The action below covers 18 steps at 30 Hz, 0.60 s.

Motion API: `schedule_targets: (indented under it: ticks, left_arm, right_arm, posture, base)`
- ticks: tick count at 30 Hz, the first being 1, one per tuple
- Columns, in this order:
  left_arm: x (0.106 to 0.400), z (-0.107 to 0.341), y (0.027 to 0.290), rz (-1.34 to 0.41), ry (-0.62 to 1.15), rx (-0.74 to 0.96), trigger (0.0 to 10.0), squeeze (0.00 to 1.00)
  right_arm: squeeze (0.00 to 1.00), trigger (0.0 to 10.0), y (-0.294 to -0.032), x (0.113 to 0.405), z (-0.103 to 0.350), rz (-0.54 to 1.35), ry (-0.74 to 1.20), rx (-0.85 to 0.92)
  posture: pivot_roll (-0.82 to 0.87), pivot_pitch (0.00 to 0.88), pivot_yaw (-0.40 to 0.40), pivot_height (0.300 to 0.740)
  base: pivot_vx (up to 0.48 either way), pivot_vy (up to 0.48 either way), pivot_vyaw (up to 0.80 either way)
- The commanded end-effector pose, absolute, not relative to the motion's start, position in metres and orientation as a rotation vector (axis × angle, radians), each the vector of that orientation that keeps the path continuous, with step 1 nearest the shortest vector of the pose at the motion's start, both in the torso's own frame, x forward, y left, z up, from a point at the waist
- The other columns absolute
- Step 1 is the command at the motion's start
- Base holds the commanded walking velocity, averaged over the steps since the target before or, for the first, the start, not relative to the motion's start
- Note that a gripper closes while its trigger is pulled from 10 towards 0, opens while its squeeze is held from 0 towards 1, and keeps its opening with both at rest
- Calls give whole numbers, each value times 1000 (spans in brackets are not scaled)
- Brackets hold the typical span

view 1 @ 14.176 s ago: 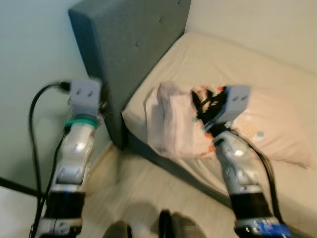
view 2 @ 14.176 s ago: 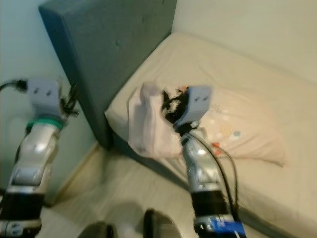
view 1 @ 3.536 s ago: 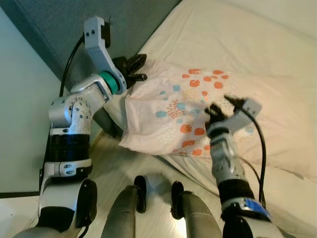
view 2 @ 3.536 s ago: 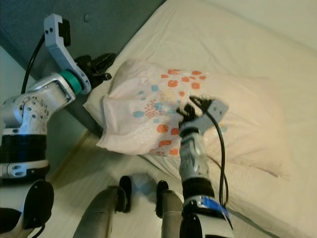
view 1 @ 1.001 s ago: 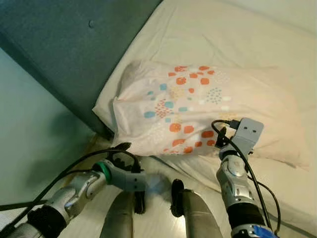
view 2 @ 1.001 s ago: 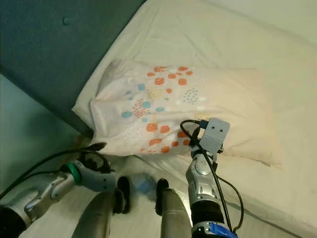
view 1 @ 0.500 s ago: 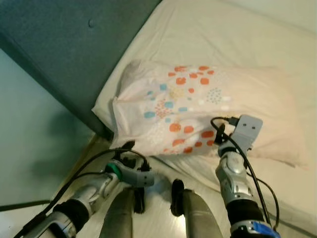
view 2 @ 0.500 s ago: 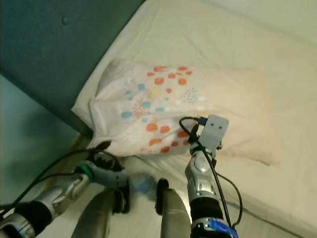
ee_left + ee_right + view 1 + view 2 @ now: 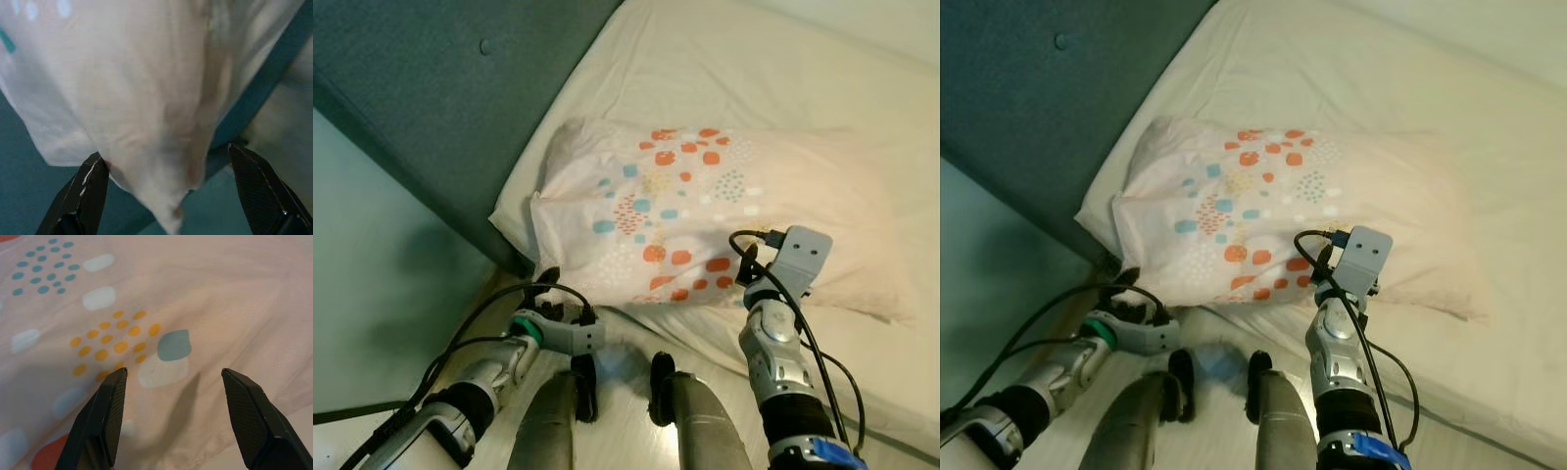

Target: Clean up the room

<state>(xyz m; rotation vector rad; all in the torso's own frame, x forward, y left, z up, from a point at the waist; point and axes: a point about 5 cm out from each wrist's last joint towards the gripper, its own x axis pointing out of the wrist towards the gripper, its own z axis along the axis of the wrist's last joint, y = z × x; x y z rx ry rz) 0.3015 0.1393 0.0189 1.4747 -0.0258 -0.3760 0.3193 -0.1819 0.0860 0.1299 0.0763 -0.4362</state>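
Pillow (image 9: 705, 215) with orange and teal spots lies on the bed (image 9: 822, 88) against the grey headboard (image 9: 440, 88). Right gripper (image 9: 171, 426) hovers just above it, fingers spread and empty; left gripper (image 9: 166, 196), also spread, points at its lower corner.

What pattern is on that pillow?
Orange, teal and yellow dots on the pale pillow, clearest in the right wrist view.

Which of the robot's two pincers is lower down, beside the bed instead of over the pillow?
The left pincer: it sits low by the bed's edge, while the right pincer points at the pillow.
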Motion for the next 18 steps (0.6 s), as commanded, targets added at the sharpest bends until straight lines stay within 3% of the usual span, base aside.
schedule_targets:
  ticks: [1,2,4,7,8,9,15,16,17,18]
  left_arm:
    - [293,9,140,-389,0,1475,10000,0]
    - [293,9,140,-389,0,1475,10000,0]
    - [303,18,137,-303,-14,1431,8745,0]
    - [305,20,136,-287,-18,1418,8745,0]
    - [307,22,135,-273,-24,1410,7490,0]
    - [314,29,132,-237,-41,1389,8000,0]
    - [325,42,125,-180,-69,1352,8510,0]
    - [327,44,124,-180,-74,1351,2941,0]
    - [328,46,124,-181,-77,1351,0,0]
    - [328,46,124,-181,-77,1351,0,0]
  right_arm:
    - [0,10000,-185,312,74,-453,119,132]
    - [0,10000,-185,312,74,-453,119,132]
    - [0,10000,-184,313,75,-452,118,133]
    - [0,10000,-184,313,75,-452,118,133]
    - [0,10000,-184,313,75,-451,117,133]
    - [0,10000,-184,314,76,-448,115,133]
    - [0,10000,-183,315,78,-441,110,132]
    - [0,10000,-183,315,79,-440,107,134]
    - [0,10000,-183,316,79,-440,105,135]
    - [0,10000,-183,316,79,-440,105,135]
  posture:
    - [-43,355,47,740]
    - [-43,355,47,740]
    - [-48,356,42,740]
    - [-50,357,41,740]
    - [-52,357,40,740]
    - [-62,357,28,740]
    - [-68,358,27,740]
    - [-75,360,28,740]
    - [-75,360,28,740]
    - [-75,360,28,740]
  base:
    - [0,0,0]
    - [0,0,0]
    - [0,0,0]
    - [0,0,0]
    - [0,0,0]
    - [0,0,0]
    - [0,0,0]
    - [0,0,0]
    - [0,0,0]
    - [0,0,0]
